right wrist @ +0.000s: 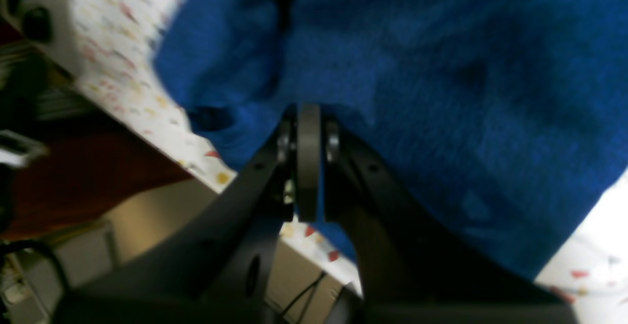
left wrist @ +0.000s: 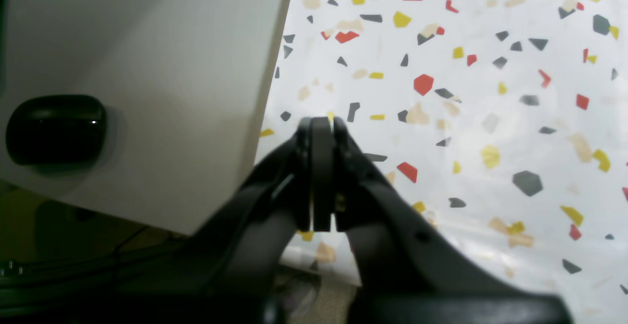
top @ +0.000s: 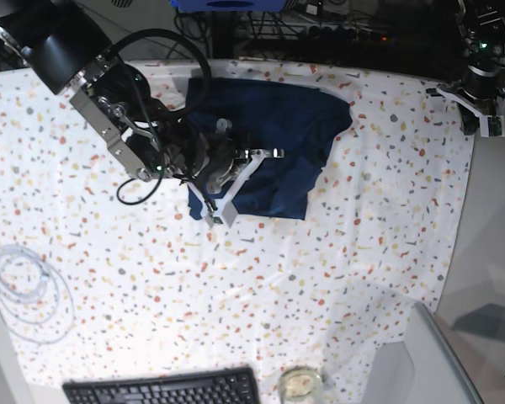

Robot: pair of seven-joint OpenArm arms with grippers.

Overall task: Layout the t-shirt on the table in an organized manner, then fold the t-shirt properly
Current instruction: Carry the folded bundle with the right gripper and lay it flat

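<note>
The navy-blue t-shirt [top: 269, 143] lies crumpled at the far middle of the speckled table [top: 337, 252]. My right gripper [top: 223, 168] is raised over the shirt's left part. In the right wrist view its fingers [right wrist: 309, 118] are pressed together with blue fabric [right wrist: 441, 93] bunched at their tips, so it is shut on the t-shirt. My left gripper [left wrist: 321, 120] is shut with nothing in it, hovering over the table's cloth [left wrist: 466, 118] near its edge. In the base view the left gripper [top: 481, 105] sits at the table's far right corner, well away from the shirt.
A black keyboard [top: 160, 389] and a glass [top: 299, 383] stand at the table's near edge. A coil of pale cable [top: 25, 290] lies at the left. A plain grey surface [top: 488, 252] borders the table's right side, with a black rounded object [left wrist: 56, 130] on a pale panel.
</note>
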